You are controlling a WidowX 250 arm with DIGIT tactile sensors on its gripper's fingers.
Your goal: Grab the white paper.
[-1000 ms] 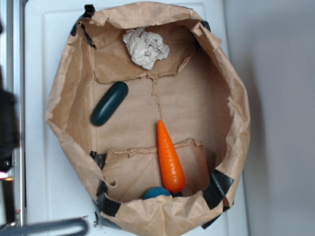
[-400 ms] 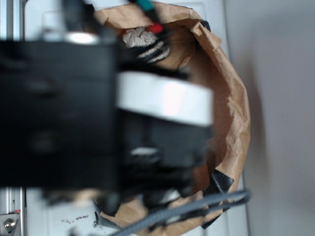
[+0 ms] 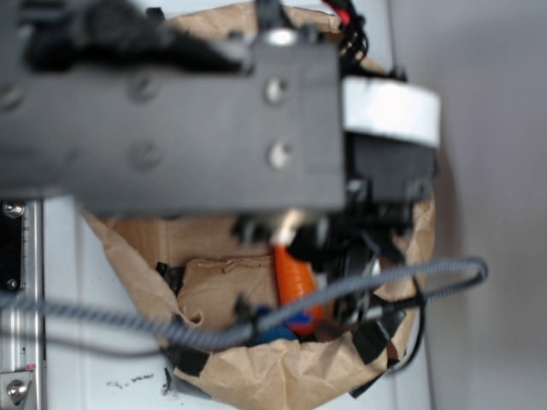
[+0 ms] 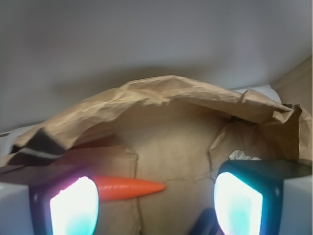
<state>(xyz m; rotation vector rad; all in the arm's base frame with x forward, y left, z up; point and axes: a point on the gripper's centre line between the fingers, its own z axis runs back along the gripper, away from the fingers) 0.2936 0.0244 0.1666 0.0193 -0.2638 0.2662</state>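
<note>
brown paper bag [image 4: 171, 105] frames the wrist view; the gripper [image 4: 156, 198] fingers [image 4: 237, 200] spread wide, white paper [image 4: 243, 155] peeking beside one, carrot [image 4: 129, 187] between.

Black arm [image 3: 171, 111], silver screws, white band [image 3: 391, 109], grey braided cable [image 3: 376, 282]; fingers [image 4: 74, 205] glowing cyan-white.

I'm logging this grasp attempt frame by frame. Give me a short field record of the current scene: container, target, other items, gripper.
container: brown paper bag, open, black tape on its rim
target: white paper, only a sliver shows above one finger in the wrist view; hidden by the arm in the exterior view
other items: orange carrot lying on the bag floor; blue object near the carrot's thick end
gripper: gripper open, fingers apart, holding nothing
arm: arm covers the bag's upper part in the exterior view
</note>
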